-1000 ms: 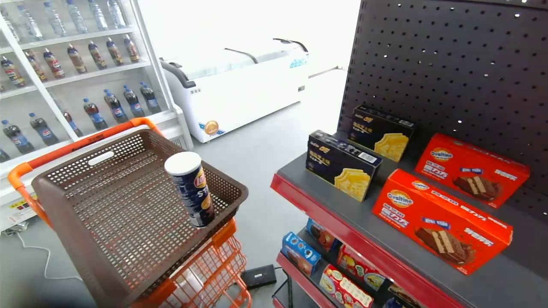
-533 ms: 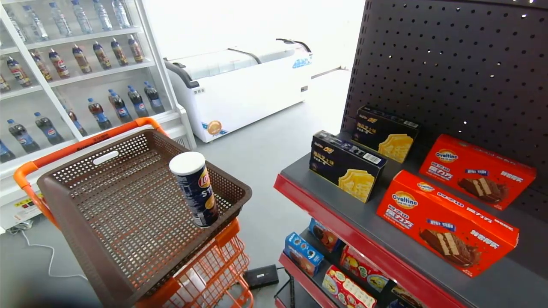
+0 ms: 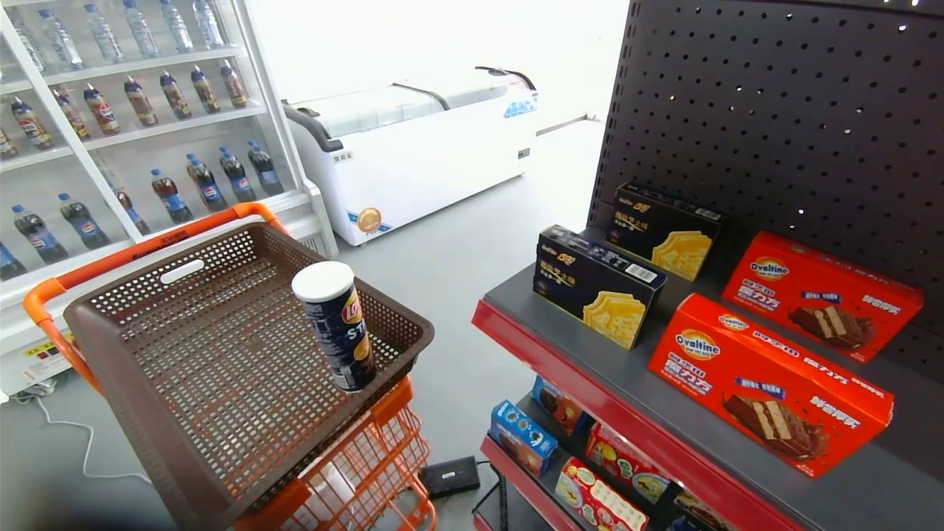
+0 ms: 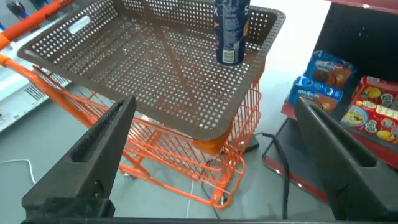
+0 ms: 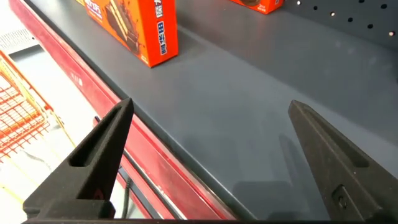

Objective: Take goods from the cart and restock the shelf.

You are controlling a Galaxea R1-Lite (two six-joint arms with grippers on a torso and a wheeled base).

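The only item I can see left to stock is a tall can of crisps (image 3: 333,324). It stands upright in the brown basket (image 3: 147,413) on top of the orange cart (image 3: 361,472), against the basket's corner nearest the shelf (image 3: 546,317).

The left gripper (image 4: 214,106) hangs on the near side of the cart with its jaws spread wide and nothing between them. The right gripper (image 5: 211,106) is just as wide and empty. It hovers over a bare grey stretch of the shelf board, beside the end of a red box (image 5: 134,28).

The can looks like a light cardboard tube: stiff enough to hold, but likely to dent if squeezed hard, with a smooth printed wrap that could slip. Being tall and narrow, it would probably topple at a sideways nudge. I'd take it around the middle of the body, well under the white lid, which might pop off. The basket wall behind it leaves little room on that side.

The shelf has open room in front of the dark boxes (image 3: 594,284).
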